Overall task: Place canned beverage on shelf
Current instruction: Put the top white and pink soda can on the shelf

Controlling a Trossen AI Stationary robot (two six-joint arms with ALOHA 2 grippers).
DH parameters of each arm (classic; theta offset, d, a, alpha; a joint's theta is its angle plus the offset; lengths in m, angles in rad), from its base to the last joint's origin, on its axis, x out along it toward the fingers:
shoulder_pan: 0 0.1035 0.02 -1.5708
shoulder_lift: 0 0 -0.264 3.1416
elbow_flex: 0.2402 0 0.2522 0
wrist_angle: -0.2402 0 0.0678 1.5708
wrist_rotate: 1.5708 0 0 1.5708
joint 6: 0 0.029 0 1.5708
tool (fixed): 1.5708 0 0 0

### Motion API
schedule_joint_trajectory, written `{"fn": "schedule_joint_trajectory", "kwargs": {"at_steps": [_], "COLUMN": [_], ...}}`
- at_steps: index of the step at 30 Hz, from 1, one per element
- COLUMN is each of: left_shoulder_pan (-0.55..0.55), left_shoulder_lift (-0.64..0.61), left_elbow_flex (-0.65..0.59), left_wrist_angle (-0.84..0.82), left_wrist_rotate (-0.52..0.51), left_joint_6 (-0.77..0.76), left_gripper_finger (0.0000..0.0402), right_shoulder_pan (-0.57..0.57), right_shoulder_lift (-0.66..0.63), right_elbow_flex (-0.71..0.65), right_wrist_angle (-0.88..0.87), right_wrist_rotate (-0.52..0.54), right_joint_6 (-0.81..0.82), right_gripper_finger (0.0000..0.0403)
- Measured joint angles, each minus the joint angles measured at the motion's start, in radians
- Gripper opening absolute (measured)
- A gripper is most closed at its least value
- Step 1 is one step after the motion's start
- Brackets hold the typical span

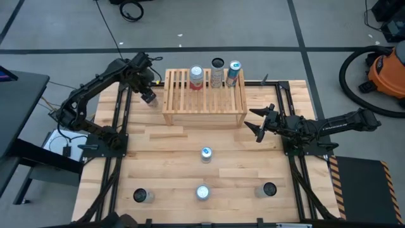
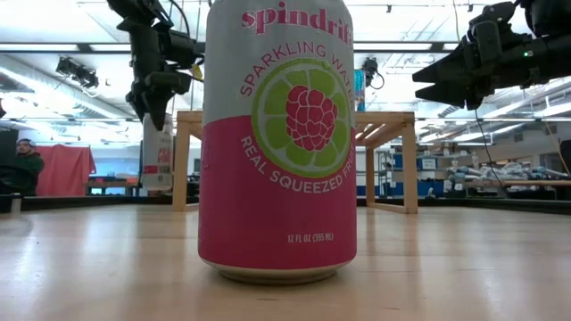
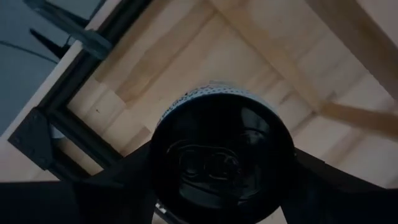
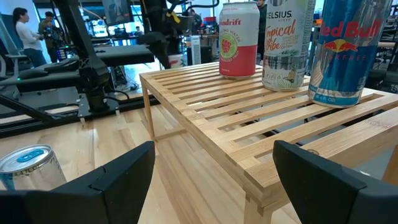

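My left claw (image 1: 149,97) is clamped shut on a can (image 3: 221,158) at the table's (image 1: 177,177) far left, just beside the left end of the shelf (image 1: 204,100). The left wrist view looks straight down on the can's dark top, with my fingers (image 3: 124,177) pressed against it on either side. In the low view the claw comes down from above onto a white and red can that stands next to the shelf's left leg; I cannot tell whether its base is touching the wood.

The shelf sits at the far middle of the table, slatted top upward. Three cans stand along its back edge: a pink and white Spindrift (image 4: 239,38), a pale Celsius (image 4: 286,43) and a blue Red Bull (image 4: 346,50), in that order from left to right.

Nearer the front, one can (image 1: 205,154) stands alone in the middle of the table. Three more are in a row along the near edge, a dark-topped can (image 1: 140,196) on the left, a bright-topped can (image 1: 202,192) in the middle and another dark-topped can (image 1: 269,189) on the right. The low view is filled by a pink can standing close to that camera.

My right claw (image 1: 256,123) hangs off the shelf's right end, fingers spread wide and holding nothing.
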Motion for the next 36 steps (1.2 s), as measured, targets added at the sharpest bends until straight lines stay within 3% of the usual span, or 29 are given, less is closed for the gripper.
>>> {"fn": "schedule_joint_trajectory", "kwargs": {"at_steps": [5, 24, 36], "left_shoulder_pan": [0.002, -0.001, -0.07], "left_shoulder_lift": [0.0, 0.0, 0.066], "left_elbow_flex": [0.076, 0.554, 0.737], "left_wrist_angle": [-0.076, -0.249, -0.309], "left_wrist_rotate": [-0.002, 0.0, 0.011], "left_joint_6": [0.067, 0.091, 0.15], "left_gripper_finger": [0.0258, 0.0262, 0.0263], "right_shoulder_pan": [0.0, 0.0, 0.0], "right_shoulder_lift": [0.0, 0.0, 0.0], "right_elbow_flex": [0.0, 0.0, 0.0], "right_wrist_angle": [0.0, 0.0, 0.0], "right_wrist_rotate": [0.0, 0.0, 0.0], "right_joint_6": [0.0, 0.0, 0.0], "right_gripper_finger": [0.0336, 0.0336, 0.0336]}}
